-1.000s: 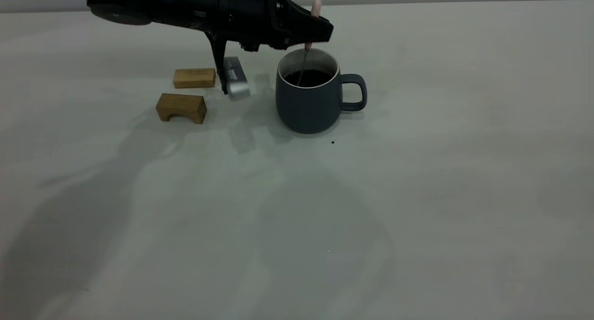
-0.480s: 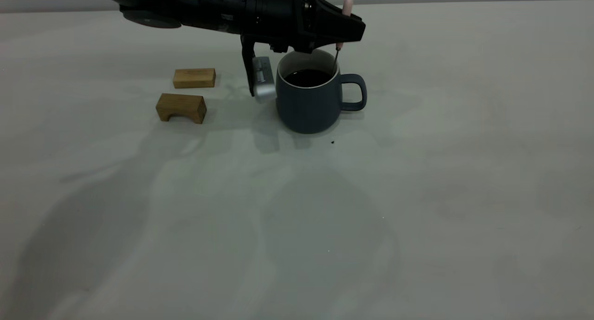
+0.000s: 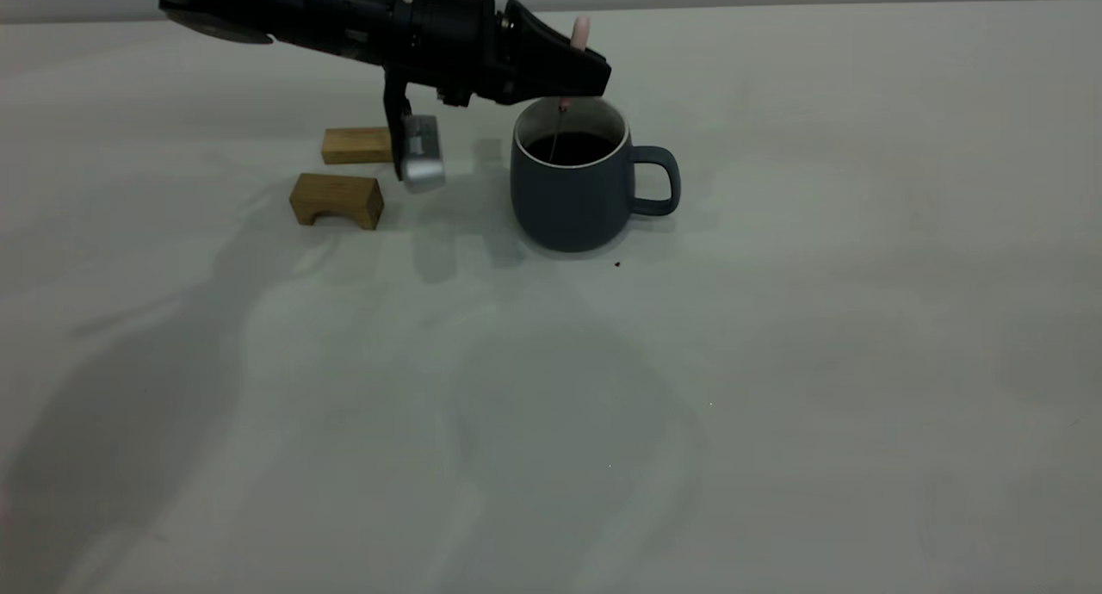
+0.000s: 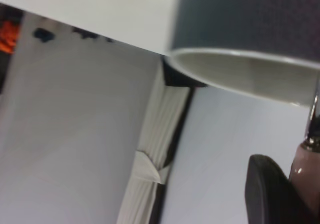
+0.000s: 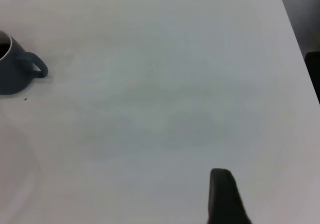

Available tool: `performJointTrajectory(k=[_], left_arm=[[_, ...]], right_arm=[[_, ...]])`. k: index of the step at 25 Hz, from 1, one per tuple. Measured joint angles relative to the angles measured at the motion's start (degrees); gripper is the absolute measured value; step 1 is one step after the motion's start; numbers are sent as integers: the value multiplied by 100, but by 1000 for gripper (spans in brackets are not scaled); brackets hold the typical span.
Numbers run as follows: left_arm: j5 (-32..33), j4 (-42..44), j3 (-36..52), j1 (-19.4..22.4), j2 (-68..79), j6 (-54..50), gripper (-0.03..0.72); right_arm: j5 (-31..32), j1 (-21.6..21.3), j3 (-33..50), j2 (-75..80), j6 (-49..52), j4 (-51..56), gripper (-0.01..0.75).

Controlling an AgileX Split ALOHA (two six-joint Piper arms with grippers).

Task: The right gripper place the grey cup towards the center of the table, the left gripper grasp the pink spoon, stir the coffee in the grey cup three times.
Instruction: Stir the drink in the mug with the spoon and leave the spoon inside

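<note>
Pink spoon swung back from cup's handle side to its middle, neck dipping into coffee in grey cup directly under left claw, clenched on spoon. Stirring underway; next needs another circle. Right claw well apart from the cup, over bare desk; can't tell its state.

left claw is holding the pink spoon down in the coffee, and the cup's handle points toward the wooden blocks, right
Not quite. The left claw does hold the pink spoon down in the coffee, but the exterior view shows the grey cup with its handle on the side away from the wooden blocks, not pointing toward them.
</note>
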Motion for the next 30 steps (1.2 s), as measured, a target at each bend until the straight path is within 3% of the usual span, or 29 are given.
performJointTrajectory(k=[5, 11, 17, 22, 30], left_arm=[[-345, -755, -53, -281, 5, 921, 122], [-36, -724, -53, -442, 5, 1097, 122], [549, -24, -53, -378, 5, 425, 122], [662, 474, -57, -72, 5, -137, 122], [-68, 144, -57, -43, 5, -180, 122]], right_arm=[[0, 0, 0, 0, 0, 0, 491], [0, 0, 0, 0, 0, 0, 491], [0, 0, 0, 0, 0, 0, 491], [0, 0, 0, 0, 0, 0, 491], [0, 0, 0, 0, 0, 0, 491]])
